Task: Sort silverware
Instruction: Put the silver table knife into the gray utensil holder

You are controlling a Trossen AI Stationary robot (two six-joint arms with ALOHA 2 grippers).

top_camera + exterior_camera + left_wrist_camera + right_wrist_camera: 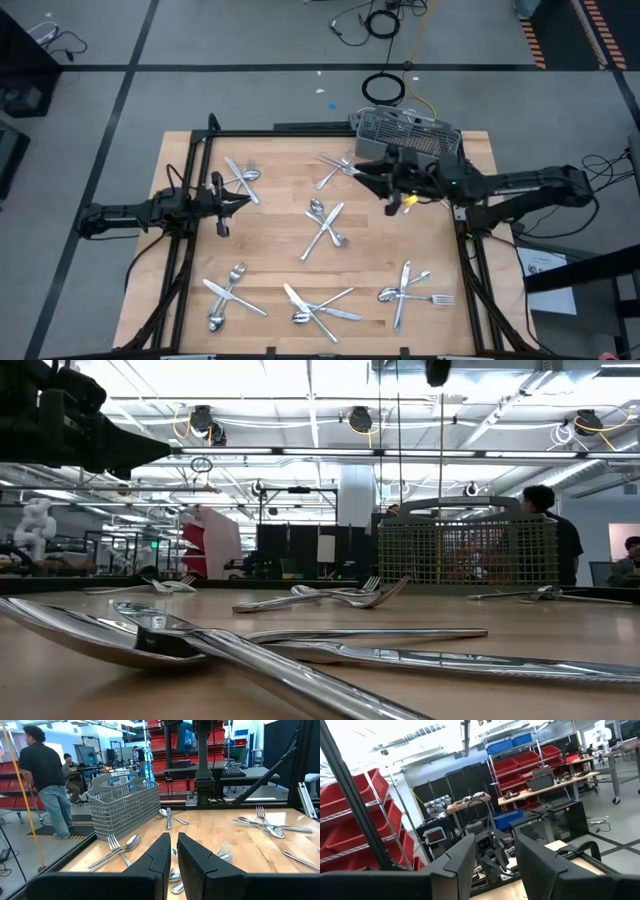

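The silverware (325,228) lies in crossed clusters across the table (280,250). The left gripper (232,204), fingers nearly closed and empty, hovers just beside the far-left cluster; the right gripper (372,178), fingers parted and empty, hangs by the basket (408,133).

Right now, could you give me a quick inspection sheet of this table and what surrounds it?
Surface: wooden table, level.
Job's things: cutlery in crossed clusters, e.g. the centre pile; none held.
Clutter: grey mesh basket at the far edge.
Grippers: left gripper nearly closed, empty; right gripper open beside the basket.
Cables: coiled cable on the floor.
Surroundings: person beyond the table, red bins.
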